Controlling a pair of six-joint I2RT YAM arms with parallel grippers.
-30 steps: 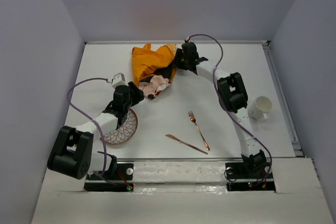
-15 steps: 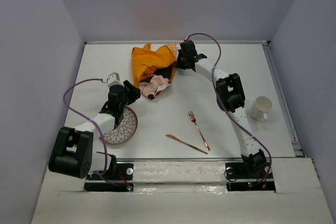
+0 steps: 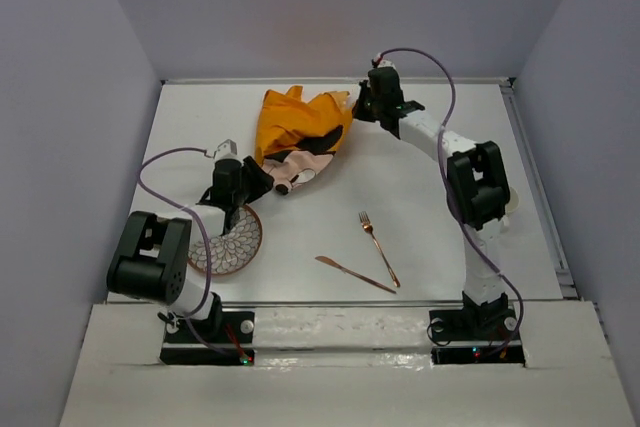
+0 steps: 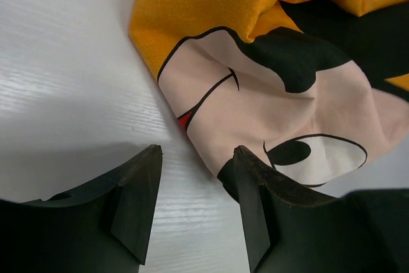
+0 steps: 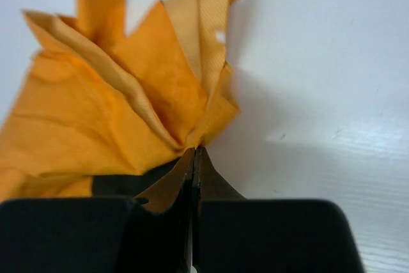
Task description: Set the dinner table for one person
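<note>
Overhead, the dinner table point(image 3: 420, 187) fills the floor of the scene: a large white rectangular top with a thin pale rim, boxed in by grey walls on three sides. It looks rigid, heavy and smooth, a surface to lay things on rather than to grip, and cloth would probably slide on it easily.

Bunched on its far middle lies an orange cloth mat point(image 3: 295, 127) printed with a cartoon mouse face. It is soft, light and limp, gathered into deep folds, so it likely needs holding at two corners well apart to be pulled flat.

The right gripper point(image 3: 362, 107) is at the mat's far right corner, jaws pressed together and pinching a fan of orange folds. The left gripper point(image 3: 262, 182) sits low at the mat's near left edge, jaws spread, with the printed cloth touching one finger and bare tabletop showing in the gap.

Just beside the left arm, near the front left, rests a patterned round plate point(image 3: 232, 242). A copper fork point(image 3: 378, 247) and a knife point(image 3: 355, 275) lie front and centre, near each other.

Open tabletop stretches between the mat and the cutlery and to the far left, which seems room enough to spread the cloth; the back rim and wall are close behind the right gripper
</note>
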